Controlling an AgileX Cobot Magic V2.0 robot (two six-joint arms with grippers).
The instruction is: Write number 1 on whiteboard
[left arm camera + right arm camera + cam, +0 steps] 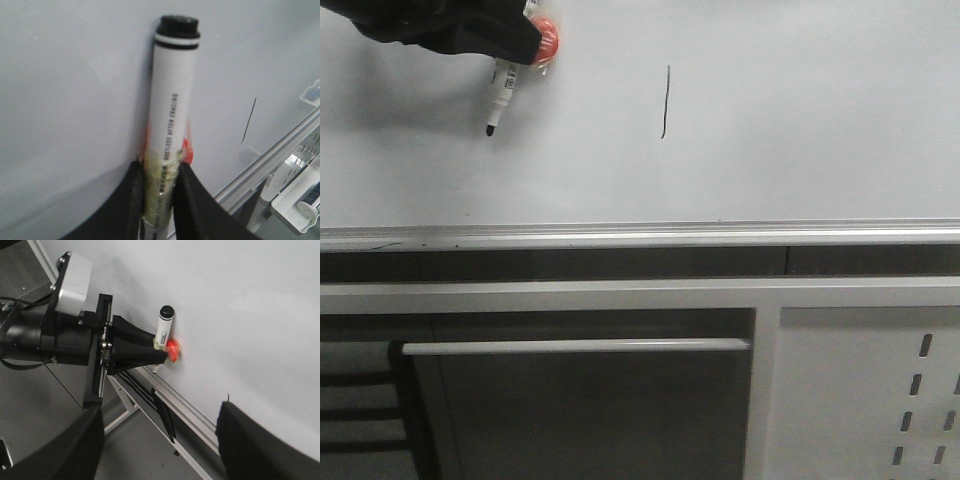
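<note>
The whiteboard [800, 110] fills the upper front view. The number 1 [665, 102] is a thin black vertical stroke near its middle; it also shows in the left wrist view [248, 120]. My left gripper [510, 50] at the top left is shut on a white marker pen [500, 100] with its black tip pointing down, left of the stroke. An orange piece [546, 40] sits at the grip. In the left wrist view the jaws [160, 175] clamp the taped pen [172, 100]. My right gripper [160, 440] is open and empty, facing the left gripper [150, 352] and pen [162, 325].
A silver edge rail [640, 236] runs under the board. Below are a horizontal bar [575, 346] and a white panel with slanted slots [880, 400]. A white tray with markers [300, 200] stands beyond the rail.
</note>
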